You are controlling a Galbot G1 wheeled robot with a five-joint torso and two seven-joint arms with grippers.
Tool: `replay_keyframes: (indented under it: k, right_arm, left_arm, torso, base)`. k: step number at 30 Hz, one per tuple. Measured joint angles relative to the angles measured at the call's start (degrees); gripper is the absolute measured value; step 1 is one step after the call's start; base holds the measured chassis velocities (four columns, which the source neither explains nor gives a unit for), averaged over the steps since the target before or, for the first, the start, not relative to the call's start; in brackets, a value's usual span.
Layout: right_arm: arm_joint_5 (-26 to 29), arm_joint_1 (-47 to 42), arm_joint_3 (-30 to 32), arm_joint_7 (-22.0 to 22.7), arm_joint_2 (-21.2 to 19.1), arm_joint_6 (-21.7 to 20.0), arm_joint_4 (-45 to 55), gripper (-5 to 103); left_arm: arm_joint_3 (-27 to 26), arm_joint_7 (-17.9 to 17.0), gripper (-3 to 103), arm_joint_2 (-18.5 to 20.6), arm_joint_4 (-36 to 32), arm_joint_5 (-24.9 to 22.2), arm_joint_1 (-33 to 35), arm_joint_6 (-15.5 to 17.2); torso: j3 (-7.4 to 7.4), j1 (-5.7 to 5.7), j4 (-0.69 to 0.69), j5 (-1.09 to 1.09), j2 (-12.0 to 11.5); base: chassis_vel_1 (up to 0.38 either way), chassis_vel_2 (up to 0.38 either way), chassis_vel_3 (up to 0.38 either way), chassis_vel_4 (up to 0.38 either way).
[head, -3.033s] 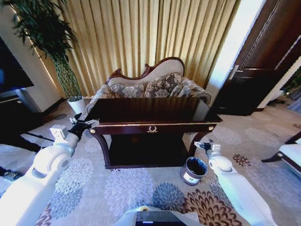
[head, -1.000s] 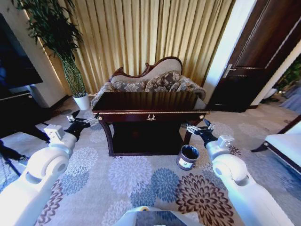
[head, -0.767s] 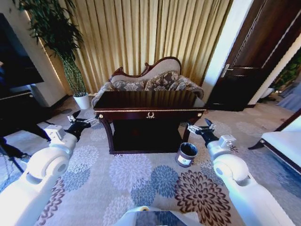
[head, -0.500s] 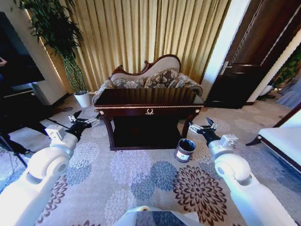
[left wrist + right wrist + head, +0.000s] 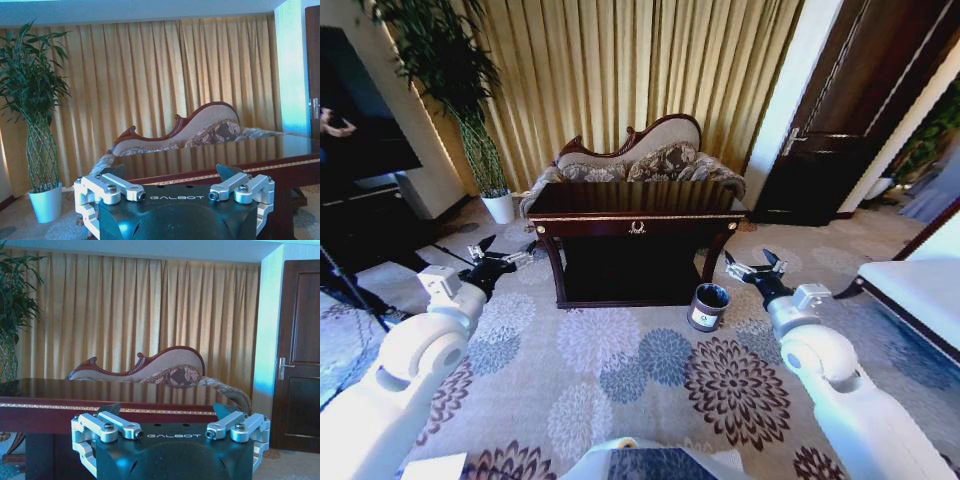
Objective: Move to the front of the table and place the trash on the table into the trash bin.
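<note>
Left hand [image 5: 502,258] open, empty | right hand [image 5: 753,268] open, empty

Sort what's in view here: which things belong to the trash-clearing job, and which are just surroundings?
Job: table, trash bin, left gripper and right gripper, both open and held short of the table.

Surroundings: sofa, potted plant, curtains, door, carpet.

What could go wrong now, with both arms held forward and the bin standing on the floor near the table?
The trash bin stands by the table leg, close to the right gripper; driving could knock it over. Both arms reach forward, so the left gripper might strike the table edge. The tabletop looks bare, so there may be nothing to pick.
</note>
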Motion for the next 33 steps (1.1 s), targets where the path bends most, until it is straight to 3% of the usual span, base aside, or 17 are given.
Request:
replay_keyframes:
  k: [18,33]
  right_arm:
    - [-0.22,-0.36,0.38,0.06,0.41,0.10,-1.03,100]
    - [-3.05,-1.26,0.72,0.48,1.54,1.49,-3.30,100]
  left_arm:
    - [0.02,-0.06,100,0.06,-0.04,0.00,0.09,-0.26]
    - [0.16,-0.44,100,-0.54,0.33,-0.23,0.39,-0.87]
  torso:
    - [0.00,-0.01,-0.01,-0.01,0.00]
    - [0.02,0.03,-0.03,0.01,-0.01]
  base:
    - [0.158,-0.162,-0.153,0.166]
    - [0.070,-0.053,-0.075,0.040]
